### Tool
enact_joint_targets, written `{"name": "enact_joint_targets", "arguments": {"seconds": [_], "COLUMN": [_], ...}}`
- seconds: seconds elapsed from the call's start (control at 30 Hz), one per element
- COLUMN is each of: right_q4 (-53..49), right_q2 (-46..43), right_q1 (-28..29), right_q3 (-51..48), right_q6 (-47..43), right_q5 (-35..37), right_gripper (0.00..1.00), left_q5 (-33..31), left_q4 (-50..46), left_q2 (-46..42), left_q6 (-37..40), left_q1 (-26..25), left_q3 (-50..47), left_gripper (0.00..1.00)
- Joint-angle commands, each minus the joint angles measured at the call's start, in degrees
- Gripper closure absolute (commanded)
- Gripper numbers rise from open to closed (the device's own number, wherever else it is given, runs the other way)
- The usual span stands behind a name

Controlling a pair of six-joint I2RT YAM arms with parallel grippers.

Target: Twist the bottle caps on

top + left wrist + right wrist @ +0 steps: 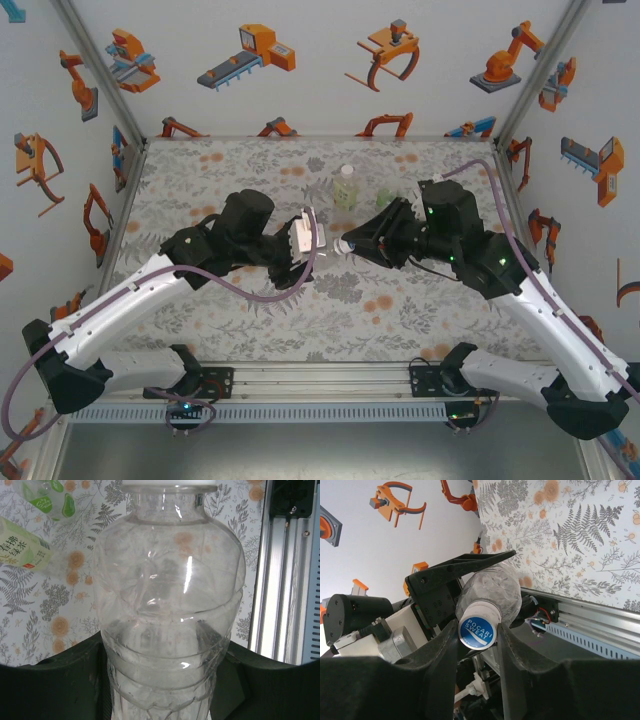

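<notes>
right gripper (477,636) tight on blue cap (476,629) of clear bottle (492,592)

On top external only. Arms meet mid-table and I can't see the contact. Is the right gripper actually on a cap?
Observer: Yes. In the right wrist view the right gripper is shut on the cap, pinching it from both sides.
Operator: Which cap?
Observer: White rim, blue top printed POCARI SWEAT.
Operator: Left side got the bottle?
Observer: Left wrist view shows the left gripper shut on the clear bottle, gripping around its body, neck pointing to the top of the picture.
</notes>
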Motion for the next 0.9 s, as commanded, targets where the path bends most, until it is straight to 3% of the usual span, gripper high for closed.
{"name": "enact_joint_targets", "arguments": {"seconds": [0.0,0.13,0.27,0.6,0.8,0.87], "right_q4": [1.6,3.5,5.4,7.7,0.5,-3.8], "right_q2": [0.8,2.1,3.1,3.4,6.6,6.6], "right_q1": [-0.4,-0.4,-0.4,-0.4,-0.4,-0.3], "right_q3": [0.2,0.3,0.8,4.0,7.7,8.2], "right_q6": [-1.5,-8.5,-21.4,-77.8,-111.4,-121.9], "right_q5": [-2.9,-5.8,-9.4,-25.8,-47.0,-48.8], "right_gripper": [0.75,0.81,0.84,0.85,0.98,1.0], "left_q5": [1.4,1.8,2.7,8.2,10.6,10.9], "left_q4": [1.2,1.3,1.0,-0.1,-0.8,-0.9], "left_q2": [0.2,0.1,-0.1,-2.8,-3.4,-3.5], "left_q6": [0.8,0.8,1.3,2.4,1.6,1.3], "left_q1": [-0.3,-0.3,-0.3,-0.3,-0.3,-0.3], "left_q3": [-0.3,0.2,0.7,1.9,2.5,3.0], "left_gripper": [1.0,1.0,1.0,1.0,1.0,1.0]}}
